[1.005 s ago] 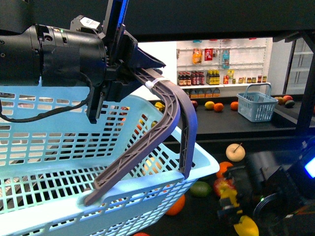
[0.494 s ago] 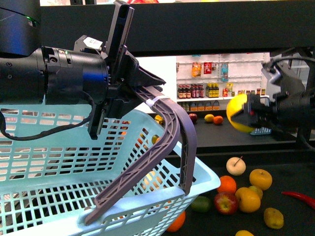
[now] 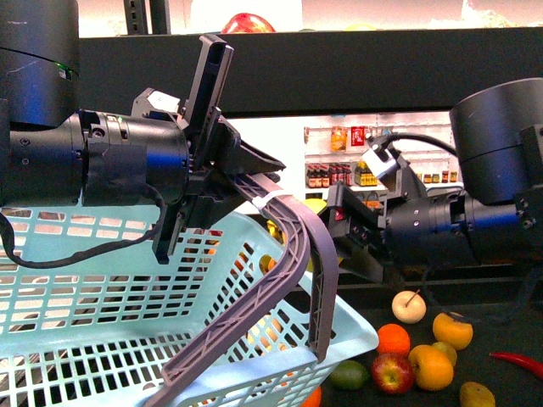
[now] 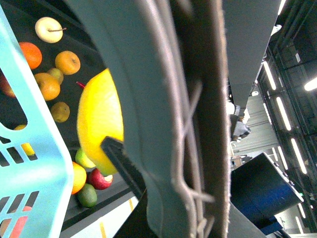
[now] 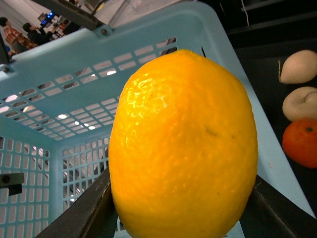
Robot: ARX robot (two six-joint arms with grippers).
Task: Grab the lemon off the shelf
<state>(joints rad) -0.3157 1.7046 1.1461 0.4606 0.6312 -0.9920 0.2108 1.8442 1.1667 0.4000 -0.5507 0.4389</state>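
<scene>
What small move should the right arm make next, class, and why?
Probably ease the right end effector across over the basket, then lower. It grips the lemon near the rim, not yet inside the basket the left end effector holds.

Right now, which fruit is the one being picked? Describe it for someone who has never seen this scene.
Find the big pale-blue slotted plastic basket in the left gripper. Near its rim, the right gripper clamps a bright yellow, pebbly-skinned oval lemon between its jaws. It is the only fruit held up; the oranges and red apple lie on the dark shelf below.
</scene>
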